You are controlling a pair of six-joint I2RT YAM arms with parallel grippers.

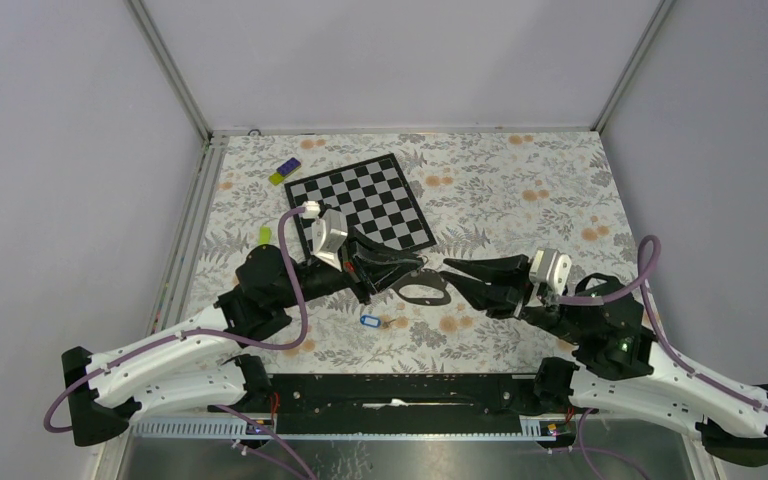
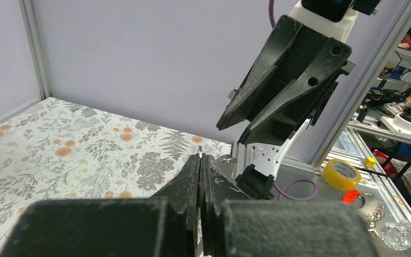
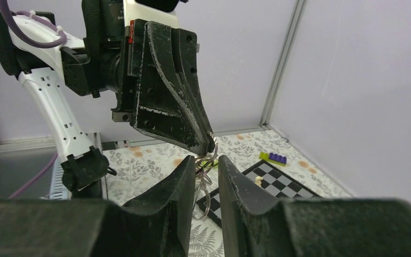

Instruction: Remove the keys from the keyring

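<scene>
Left gripper (image 3: 210, 140) fully closed, tip pinching keyring (image 3: 212, 149); wire loops hang below it. Right gripper (image 3: 206, 159) slightly open, fingers just short of the loops. Blue tag (image 1: 368, 321) lies on worktop (image 1: 520, 200).

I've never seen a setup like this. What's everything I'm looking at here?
Chessboard: one, black-white, back middle of table.
Chess piece: one, white, on the chessboard.
Block: one, yellow-purple, beyond board's left corner.
Small piece: one, yellow-green, left of board.
Tape roll: one, yellow, off the table.
Blue tag: one, white label, on table towards the front edge.
Keyring: one, silvery wire loops, hanging from left gripper.
Left gripper: one, black, shut on the keyring.
Right gripper: one, black, open just short of the loops.
</scene>
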